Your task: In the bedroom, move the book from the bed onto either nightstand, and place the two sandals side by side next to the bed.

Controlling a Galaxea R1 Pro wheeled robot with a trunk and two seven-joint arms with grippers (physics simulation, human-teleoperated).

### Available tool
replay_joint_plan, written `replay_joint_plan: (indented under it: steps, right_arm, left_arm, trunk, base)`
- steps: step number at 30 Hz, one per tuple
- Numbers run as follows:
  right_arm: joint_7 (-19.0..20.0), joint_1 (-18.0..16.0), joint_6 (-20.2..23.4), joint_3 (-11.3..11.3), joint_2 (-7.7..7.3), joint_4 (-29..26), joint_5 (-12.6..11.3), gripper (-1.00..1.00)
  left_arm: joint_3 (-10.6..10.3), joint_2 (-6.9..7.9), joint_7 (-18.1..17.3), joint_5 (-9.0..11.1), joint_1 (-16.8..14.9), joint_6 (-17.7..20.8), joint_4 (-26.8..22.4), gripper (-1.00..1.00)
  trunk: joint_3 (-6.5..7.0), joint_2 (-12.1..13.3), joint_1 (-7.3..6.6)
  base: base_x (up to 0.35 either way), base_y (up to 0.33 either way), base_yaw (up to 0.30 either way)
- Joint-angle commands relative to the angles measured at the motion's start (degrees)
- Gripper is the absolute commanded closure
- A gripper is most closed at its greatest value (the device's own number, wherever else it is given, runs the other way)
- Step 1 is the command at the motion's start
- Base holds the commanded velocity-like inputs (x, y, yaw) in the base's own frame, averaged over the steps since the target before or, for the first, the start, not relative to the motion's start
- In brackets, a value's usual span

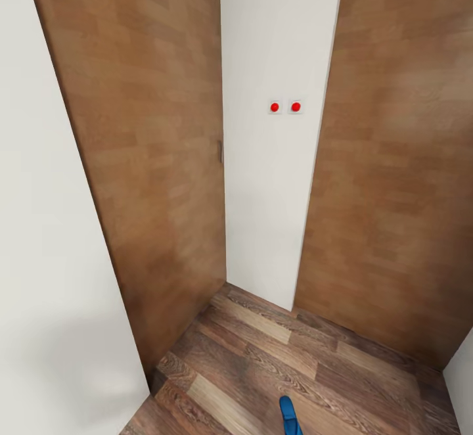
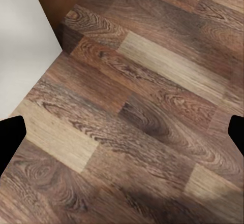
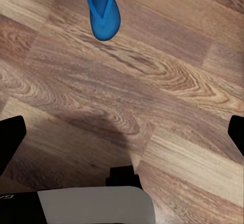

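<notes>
One bright blue sandal [image 1: 289, 415] lies flat on the brown wood-plank floor [image 1: 263, 363] at the near edge of the head view. In the right wrist view the same sandal [image 3: 104, 10] sits on the planks well ahead of my right gripper [image 3: 123, 135], whose dark fingertips [image 3: 10, 137] stand far apart with nothing between them. My left gripper [image 2: 123, 135] is open too, hanging over bare planks. The second sandal, the book, the bed and the nightstand are out of view.
I face a narrow corner: a white wall [image 1: 279, 159] with two red dots [image 1: 274, 107] stands between two brown wooden door panels [image 1: 151, 159] [image 1: 401, 179]. Another white wall [image 1: 46, 257] closes in on the left. Part of my white body [image 3: 96, 206] is in the right wrist view.
</notes>
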Motion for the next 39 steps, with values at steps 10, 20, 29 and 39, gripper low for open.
replay_joint_plan:
  steps: [10,20,29,39]
  right_arm:
    - [0.0,0.0,-0.2,-0.1,0.03,0.0,0.0,-1.0]
    - [0.0,0.0,-0.2,-0.1,0.03,0.0,0.0,-1.0]
    - [0.0,0.0,-0.2,-0.1,0.03,0.1,0.1,-1.0]
    - [-0.2,-1.0,2.8,0.0,-0.03,-6.1,0.6,-1.0]
  left_arm:
    - [0.0,-0.01,0.0,0.1,0.0,-0.2,0.0,-1.0]
    - [0.0,-0.01,0.0,0.1,0.0,-0.2,0.0,-1.0]
    - [0.0,-0.01,0.0,0.1,0.0,-0.2,0.0,-1.0]
    - [0.0,-0.04,-0.1,-0.1,0.0,-0.2,0.0,-1.0]
  trunk:
    - [-0.06,0.0,0.01]
    - [-0.06,0.0,0.01]
    - [-0.06,0.0,0.01]
    - [-0.06,0.0,0.01]
  base:
    - [0.118,0.0,0.001]
    - [0.166,0.0,0.0]
    - [0.004,0.0,0.0]
    - [0.0,0.0,0.0]
